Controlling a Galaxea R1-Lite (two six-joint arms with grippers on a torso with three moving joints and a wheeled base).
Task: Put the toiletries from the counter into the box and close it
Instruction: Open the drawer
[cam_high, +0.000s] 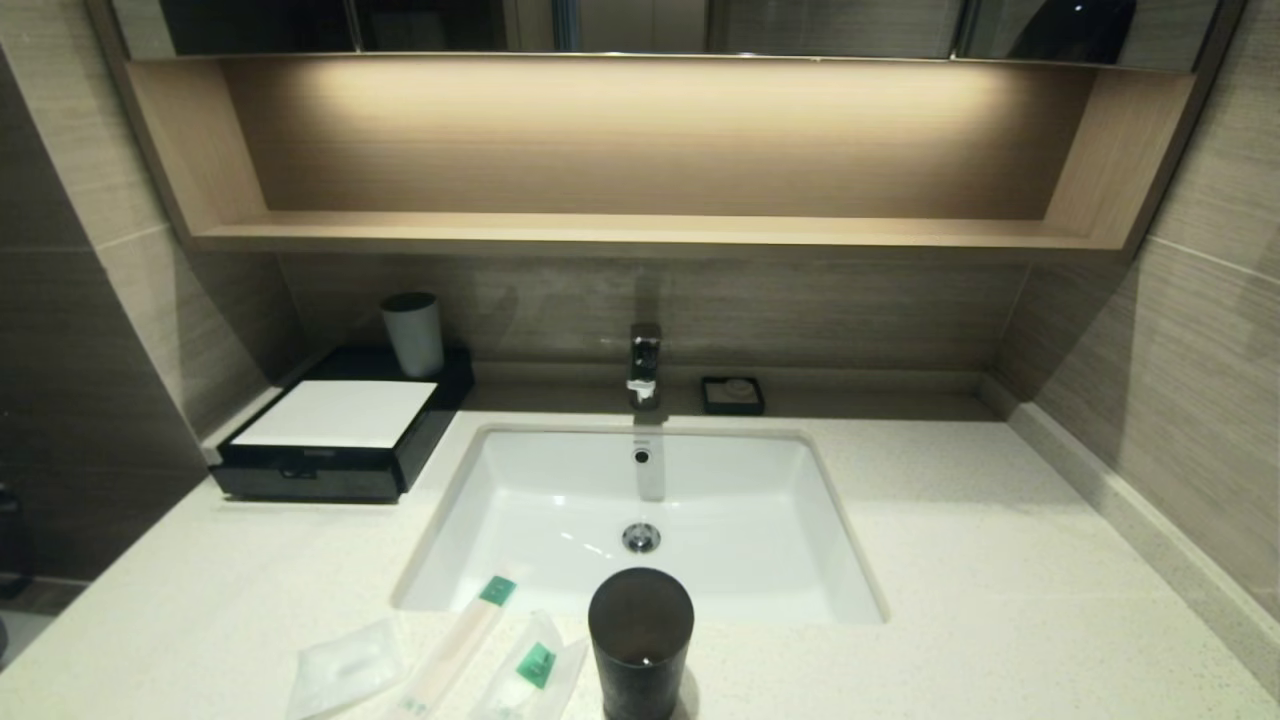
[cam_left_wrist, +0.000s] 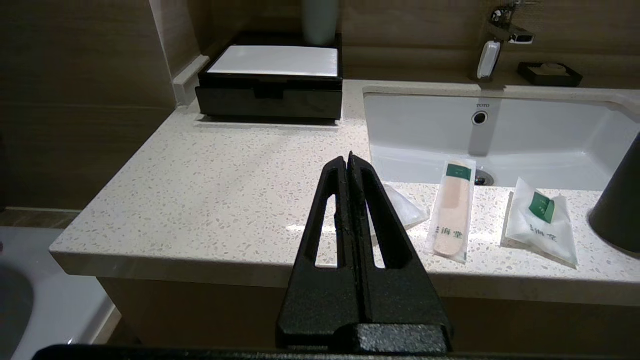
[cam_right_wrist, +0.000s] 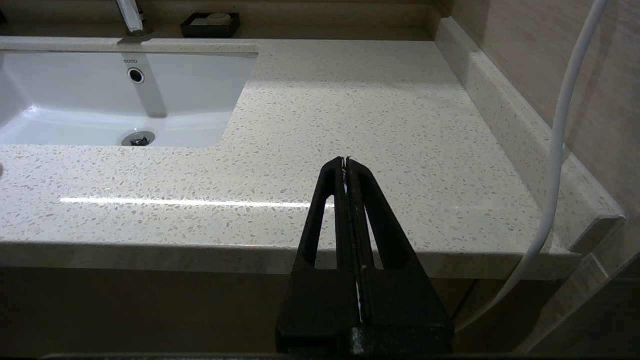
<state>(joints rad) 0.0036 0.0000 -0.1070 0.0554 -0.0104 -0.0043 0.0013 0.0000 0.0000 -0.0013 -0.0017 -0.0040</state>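
Left gripper (cam_left_wrist: 349, 159): black fingers pressed together, empty, pointing level and forward, touching nothing | Right gripper (cam_right_wrist: 345, 162): black fingers pressed together, empty, pointing level and forward, touching nothing | Head view: neither arm in frame

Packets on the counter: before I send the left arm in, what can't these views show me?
- Squarish packet: left wrist view, mostly hidden behind the shut left gripper; head view, its near end is cut off by the frame edge.
- Long packet: head view, near end cut off.
- Box: its inside is unseen, its front tray shut.
- Right gripper: sees no packets.
- Label print: too small.
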